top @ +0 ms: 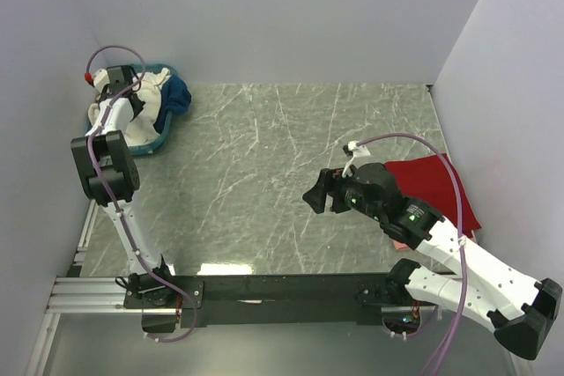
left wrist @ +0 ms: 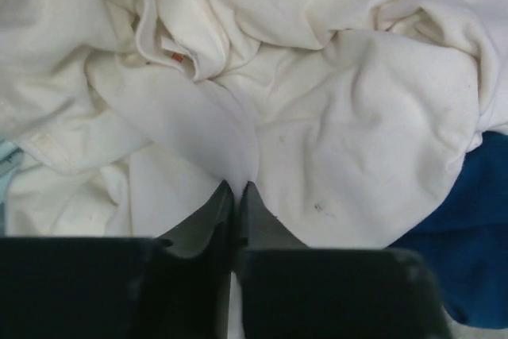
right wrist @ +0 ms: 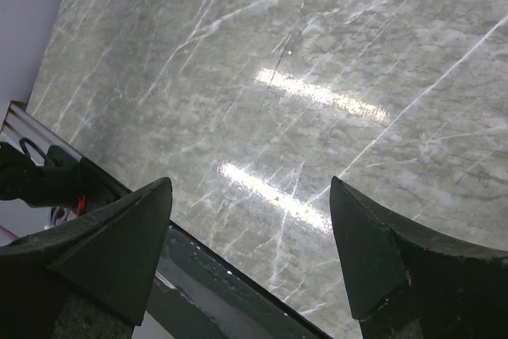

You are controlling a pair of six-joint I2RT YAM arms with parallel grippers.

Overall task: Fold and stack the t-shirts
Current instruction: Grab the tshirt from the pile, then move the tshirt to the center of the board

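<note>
A crumpled cream-white t-shirt fills the left wrist view and lies in the teal basket at the far left. My left gripper reaches down into the basket, its jaws pinched shut on a raised fold of this cream-white t-shirt. A red t-shirt lies flat at the table's right side, partly under my right arm. My right gripper hovers over the bare marble to the left of the red shirt. Its fingers stand wide open with nothing between them.
A dark blue cloth sits in the basket beside the cream shirt, also seen in the left wrist view. Grey walls close in the table at left, back and right. The black base rail runs along the near edge.
</note>
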